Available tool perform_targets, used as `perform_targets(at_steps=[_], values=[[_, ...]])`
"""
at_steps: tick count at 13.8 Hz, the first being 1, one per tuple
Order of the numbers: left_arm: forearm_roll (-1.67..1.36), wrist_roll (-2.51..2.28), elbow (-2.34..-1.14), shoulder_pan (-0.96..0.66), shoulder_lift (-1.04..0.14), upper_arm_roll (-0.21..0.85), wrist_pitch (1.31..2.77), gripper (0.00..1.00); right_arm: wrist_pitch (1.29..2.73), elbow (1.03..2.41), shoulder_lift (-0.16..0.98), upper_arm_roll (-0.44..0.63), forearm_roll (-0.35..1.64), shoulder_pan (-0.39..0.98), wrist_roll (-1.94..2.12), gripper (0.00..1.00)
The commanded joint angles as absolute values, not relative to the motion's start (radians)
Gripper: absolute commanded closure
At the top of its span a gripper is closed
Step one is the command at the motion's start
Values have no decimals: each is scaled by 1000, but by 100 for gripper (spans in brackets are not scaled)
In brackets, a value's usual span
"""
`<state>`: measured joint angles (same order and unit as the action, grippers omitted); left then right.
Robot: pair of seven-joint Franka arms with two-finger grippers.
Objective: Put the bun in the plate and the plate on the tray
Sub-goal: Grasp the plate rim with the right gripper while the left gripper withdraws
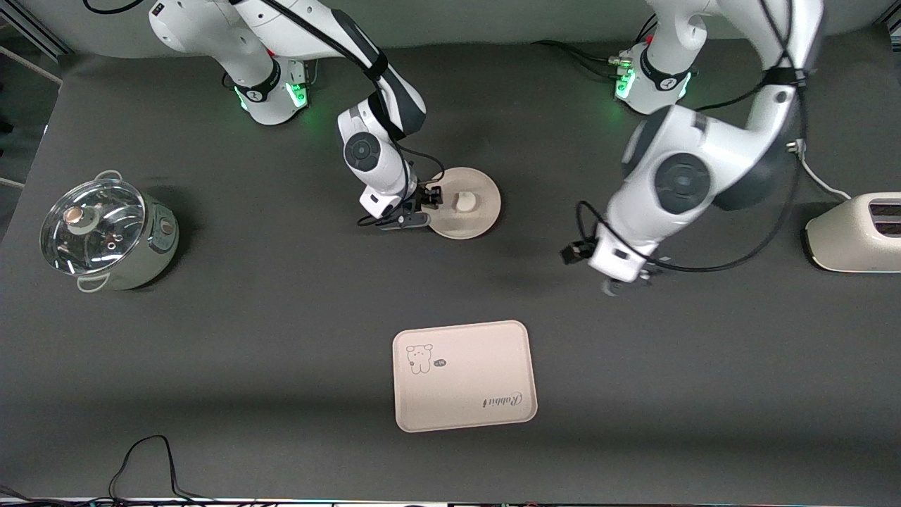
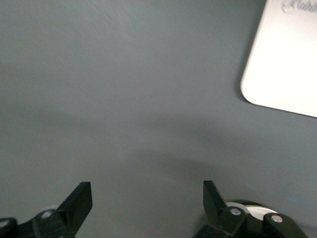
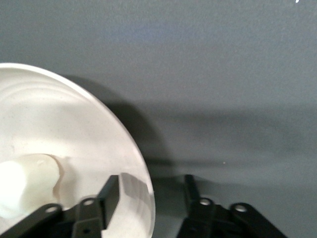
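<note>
The bun (image 1: pixel 464 202) lies in the round plate (image 1: pixel 484 211), on the table between the arms' bases and the tray (image 1: pixel 464 377). My right gripper (image 1: pixel 429 205) is low at the plate's rim on the right arm's side. In the right wrist view the gripper (image 3: pixel 150 179) is open astride the rim: one finger is inside the plate (image 3: pixel 74 124) near the bun (image 3: pixel 25 183), the other is outside, clear of the rim. My left gripper (image 1: pixel 624 283) hangs open and empty over bare table; its wrist view (image 2: pixel 147 198) shows a tray corner (image 2: pixel 287 64).
A steel pot with a glass lid (image 1: pixel 105 232) stands at the right arm's end of the table. A cream toaster (image 1: pixel 859 232) stands at the left arm's end. A black cable (image 1: pixel 148 458) loops by the table edge nearest the camera.
</note>
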<state>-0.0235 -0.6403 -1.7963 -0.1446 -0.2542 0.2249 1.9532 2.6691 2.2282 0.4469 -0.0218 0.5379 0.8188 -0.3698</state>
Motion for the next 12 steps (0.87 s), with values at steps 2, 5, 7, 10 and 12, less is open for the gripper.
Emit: perform_targets(at_steps=[2,5,7,10,12], values=[[-34,-280,-1815,-135,-183,28,1898,0,2588,2195,428,-2,563,819,-340,100],[-32,-96,-1793,-140,-160,-109,1833,0,2530,2162,422,23,563,821,-342,100],[-17,-37,-1747,-129,-160,-146,1774,0,2465,2120,417,60,560,822,-353,100],[49,-35,-1701,-103,-129,-137,1680,0,2418,1982,442,139,557,816,-397,100],[49,-40,-1712,-89,-82,-117,1637,0,2329,1826,489,219,557,815,-403,100]])
